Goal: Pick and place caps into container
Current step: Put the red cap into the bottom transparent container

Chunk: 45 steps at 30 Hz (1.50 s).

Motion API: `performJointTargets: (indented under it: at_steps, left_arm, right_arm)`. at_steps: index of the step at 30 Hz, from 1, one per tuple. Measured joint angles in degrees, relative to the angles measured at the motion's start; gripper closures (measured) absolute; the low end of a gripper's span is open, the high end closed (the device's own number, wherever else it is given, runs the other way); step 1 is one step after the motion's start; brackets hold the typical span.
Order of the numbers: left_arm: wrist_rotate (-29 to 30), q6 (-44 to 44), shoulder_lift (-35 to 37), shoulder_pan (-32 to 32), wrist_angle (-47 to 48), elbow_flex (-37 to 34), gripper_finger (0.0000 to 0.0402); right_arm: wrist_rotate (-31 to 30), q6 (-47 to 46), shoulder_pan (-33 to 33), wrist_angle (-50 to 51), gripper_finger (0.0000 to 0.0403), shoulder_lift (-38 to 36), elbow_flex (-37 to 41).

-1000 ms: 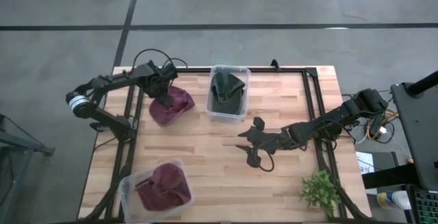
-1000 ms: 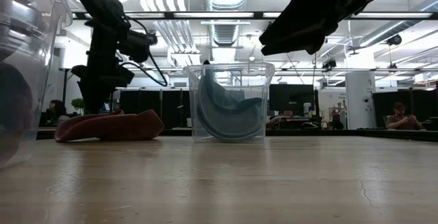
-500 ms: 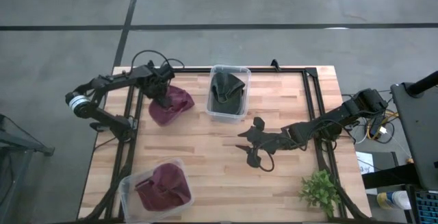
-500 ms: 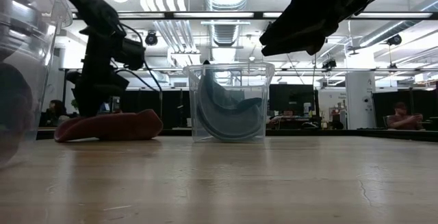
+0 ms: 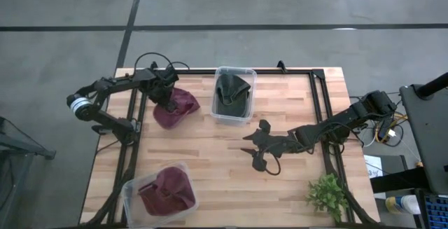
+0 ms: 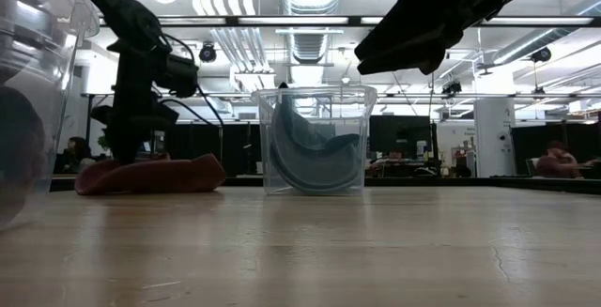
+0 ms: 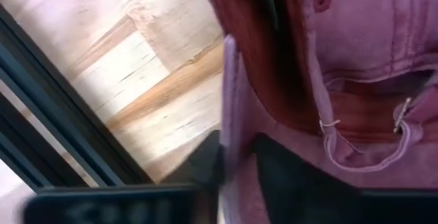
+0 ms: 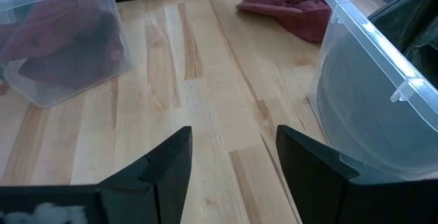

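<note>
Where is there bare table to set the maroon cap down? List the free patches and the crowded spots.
Free: the table between the maroon cap and the near bin; also the far right corner past the olive-cap bin. Crowded: around the right gripper at centre, the plant corner, and the left gripper on the cap.
</note>
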State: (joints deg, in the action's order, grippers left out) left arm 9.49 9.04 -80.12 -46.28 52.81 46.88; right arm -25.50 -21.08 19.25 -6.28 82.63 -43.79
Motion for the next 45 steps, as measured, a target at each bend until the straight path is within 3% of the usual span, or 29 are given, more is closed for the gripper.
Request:
performJointTargets:
  at_steps: [2,4,11,32,35,40,45]
  left_arm:
    - [-0.3,0.0,0.1,0.0,0.2,0.1,0.0371]
    - [-0.6,-0.3,0.3,0.0,0.2,0.1,0.0386]
    - [0.1,-1.7,2.4,0.0,3.4,3.1,0.0394]
    - [-2.3,-6.6,6.9,0.3,36.8,29.3,0.0395]
    - [-5.8,-5.5,7.8,0.3,37.0,34.2,0.0395]
    - [-20.4,-4.3,9.6,0.4,36.9,42.3,0.0395]
    - [-24.7,-0.4,11.4,1.4,37.1,46.4,0.0395]
  right_arm:
    - [0.0,0.0,0.0,0.0,0.0195,0.0,0.0]
    - [0.0,0.0,0.0,0.0,0.0195,0.0,0.0]
    - [0.0,-1.0,0.0,-0.1,0.0195,0.0,0.4]
    - [0.0,-1.5,0.0,-0.1,0.0195,0.0,0.9]
    - [0.0,-1.4,0.0,-0.1,0.0195,0.0,0.9]
    - [0.0,-1.5,0.0,-0.5,0.0195,0.0,0.9]
    - [0.0,-1.5,0.0,-0.7,0.0195,0.0,0.9]
